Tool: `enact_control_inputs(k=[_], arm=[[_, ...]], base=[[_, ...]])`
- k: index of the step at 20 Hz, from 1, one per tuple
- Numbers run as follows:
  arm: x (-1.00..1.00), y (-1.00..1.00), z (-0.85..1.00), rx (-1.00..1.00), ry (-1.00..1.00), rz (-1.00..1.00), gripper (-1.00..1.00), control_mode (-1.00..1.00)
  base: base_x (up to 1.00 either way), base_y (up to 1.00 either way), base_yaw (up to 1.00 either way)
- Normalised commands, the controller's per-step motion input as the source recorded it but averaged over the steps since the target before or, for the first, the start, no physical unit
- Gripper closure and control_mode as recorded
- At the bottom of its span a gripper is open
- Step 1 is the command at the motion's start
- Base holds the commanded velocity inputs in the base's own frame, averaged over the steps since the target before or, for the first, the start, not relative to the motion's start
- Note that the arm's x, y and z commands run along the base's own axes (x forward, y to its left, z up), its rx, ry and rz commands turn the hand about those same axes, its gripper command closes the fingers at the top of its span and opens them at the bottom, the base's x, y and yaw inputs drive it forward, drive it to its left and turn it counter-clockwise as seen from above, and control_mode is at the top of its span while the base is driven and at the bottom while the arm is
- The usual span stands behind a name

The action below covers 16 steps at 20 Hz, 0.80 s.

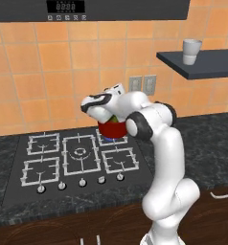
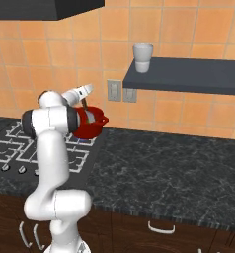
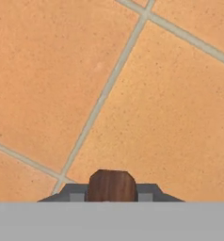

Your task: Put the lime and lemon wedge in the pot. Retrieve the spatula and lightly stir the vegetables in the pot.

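Nearest the hand camera, the spatula's (image 3: 112, 186) brown handle end sat pinched between the fingertips of the gripper (image 3: 112, 194), with orange wall tiles (image 3: 132, 84) beyond. We judged this grip angled the handle (image 2: 83, 105) down into the red pot (image 2: 90, 124) on the stove (image 1: 77, 155) for stirring. Green fruit (image 1: 114, 119) showed at the pot's rim.

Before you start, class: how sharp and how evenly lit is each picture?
Left base view: soft, flat light, arm hides only the top of the pot. Right base view: slightly blurred, faint shadow under the shelf. Hand view: sharp tiles, wooden handle close up.
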Motion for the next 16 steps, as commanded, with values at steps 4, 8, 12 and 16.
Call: enact_control_inputs(k=[4, 8, 12, 16], arm=[[0.00, 0.13, 0.07, 0.00, -0.16, 0.00, 1.00, -1.00], [0.01, 0.13, -0.04, -0.04, -0.28, 0.00, 1.00, -1.00], [0.05, 0.00, -0.48, -0.02, -0.24, 0.00, 1.00, -1.00], [0.00, 0.00, -0.75, 0.02, -0.04, 0.00, 1.00, -1.00]], base=[[0.00, 0.00, 0.00], [0.00, 0.00, 0.00], [0.00, 0.00, 0.00], [0.00, 0.00, 0.00]])
